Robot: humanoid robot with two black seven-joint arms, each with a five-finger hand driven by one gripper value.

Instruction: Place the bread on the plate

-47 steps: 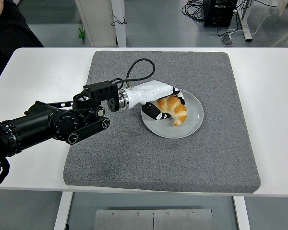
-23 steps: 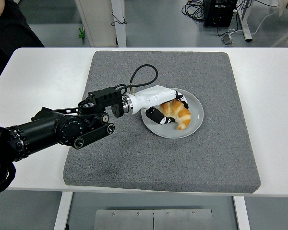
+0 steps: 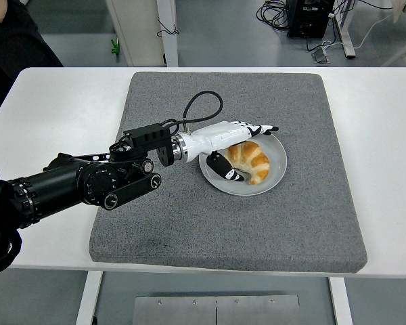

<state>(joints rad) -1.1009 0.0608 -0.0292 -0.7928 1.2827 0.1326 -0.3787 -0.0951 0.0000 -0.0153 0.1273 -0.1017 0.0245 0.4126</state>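
So the bread [image 3: 249, 160] — a croissant — is sitting on the plate [image 3: 277, 162] now, lying about at the plate's middle, which puts the job at the letting-go step. The left hand [image 3: 238, 145] has its fingers [image 3: 260, 128] stretched out flat over the top of the bread with the thumb [image 3: 223, 170] hooked down at the plate's near-left rim, so it's spread and not pinching anything as far as I can see, though I can't tell if the fingers are brushing the crust or just clear of it. Next move, I'd guess, is to lift a little and pull back to the left the way the arm came in, keeping the thumb from catching the plate rim or dragging the bread along. Room-wise it looks easy — the plate sits around the middle of the gray mat [image 3: 311, 223], well away from every mat edge, and the mat itself sits inside the white counter [image 3: 386, 135] with bare surface on both sides. Nothing else is lying near the arm's way out. The right arm isn't in the shot, and a person's dark sleeve [image 3: 10, 37] shows at the top left corner, well off.
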